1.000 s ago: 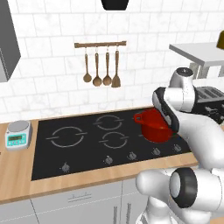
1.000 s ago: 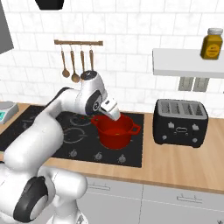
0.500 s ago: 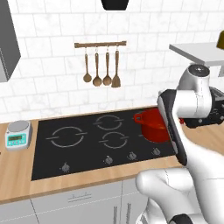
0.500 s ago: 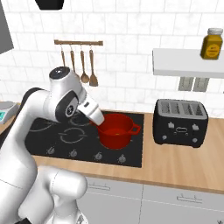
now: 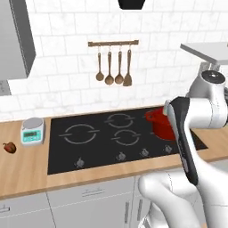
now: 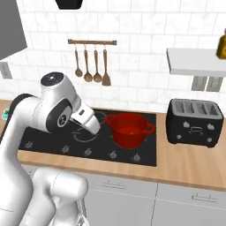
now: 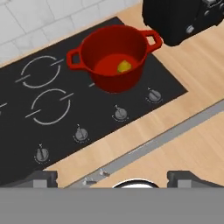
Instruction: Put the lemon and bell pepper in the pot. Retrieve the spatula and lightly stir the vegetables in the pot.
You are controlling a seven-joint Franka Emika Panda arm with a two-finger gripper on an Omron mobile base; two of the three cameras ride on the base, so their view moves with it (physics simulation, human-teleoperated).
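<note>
The red pot (image 7: 114, 57) stands on the right front burner of the black cooktop (image 7: 52, 127), and the yellow lemon (image 7: 124, 66) lies inside it. My gripper (image 7: 113, 177) is open and empty; it hangs high over the counter's front edge, back from the pot, with its dark fingertips (image 7: 41, 177) spread wide. The dark-red bell pepper (image 5: 10, 147) rests on the wooden counter at the far left, beside the kitchen scale (image 5: 32, 130). On the wall rail the spatula (image 5: 128, 80) hangs as the rightmost utensil. My arm covers part of the pot (image 5: 160, 124) in the left base view.
Three wooden spoons (image 5: 109, 79) hang left of the spatula. A black toaster (image 6: 194, 128) stands on the counter right of the pot (image 6: 129, 128). Above it is a wall shelf (image 6: 196, 62). Cooktop knobs (image 7: 120, 113) line the front edge.
The hand has drawn back from over the pot toward the counter's front edge. Both base views have shifted sideways, bringing the bell pepper into the left base view.
</note>
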